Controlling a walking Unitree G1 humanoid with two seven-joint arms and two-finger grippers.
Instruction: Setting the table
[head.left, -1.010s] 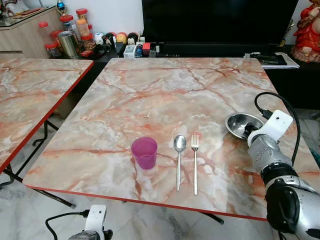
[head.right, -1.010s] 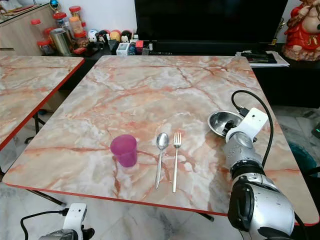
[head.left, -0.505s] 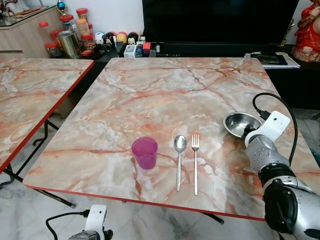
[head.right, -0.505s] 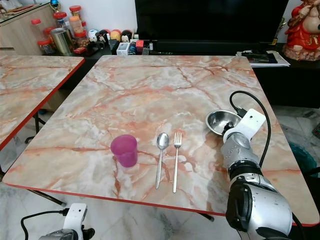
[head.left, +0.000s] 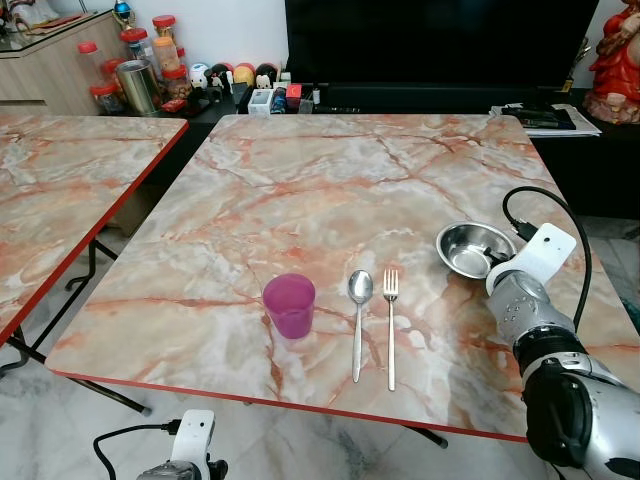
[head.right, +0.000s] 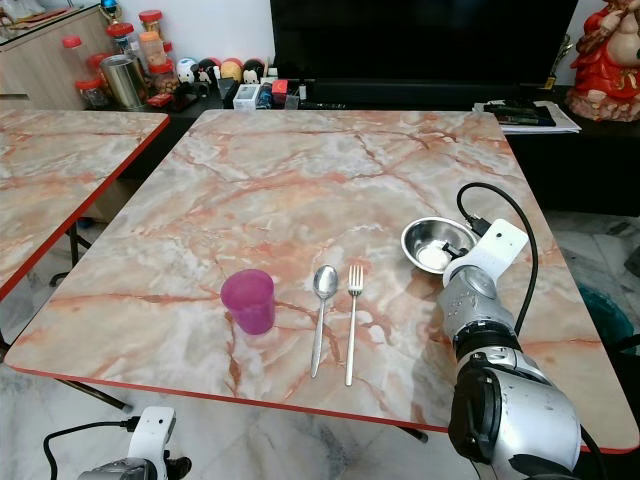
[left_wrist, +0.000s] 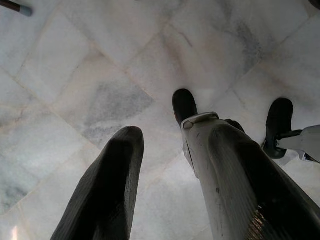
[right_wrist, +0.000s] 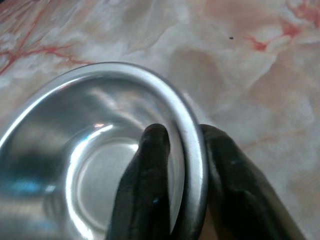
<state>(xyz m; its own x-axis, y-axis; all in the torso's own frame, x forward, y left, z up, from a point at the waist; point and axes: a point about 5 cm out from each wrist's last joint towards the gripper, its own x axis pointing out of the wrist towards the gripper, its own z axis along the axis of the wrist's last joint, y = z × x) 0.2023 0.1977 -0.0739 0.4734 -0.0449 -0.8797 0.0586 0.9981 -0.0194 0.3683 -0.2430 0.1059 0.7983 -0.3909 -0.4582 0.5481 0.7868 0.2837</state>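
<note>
I see wide bare marble table (head.left: 330, 190) across the upper middle of the frame. Purple cup (head.left: 289, 305), spoon (head.left: 358, 312) and fork (head.left: 390, 318) line up near the red front edge at lower centre. At right, the steel bowl (head.left: 470, 248) sits empty; my right gripper (right_wrist: 182, 165) pinches its rim, forearm angled up from the lower right. Left gripper (left_wrist: 165, 160) hangs parted over floor tiles
</note>
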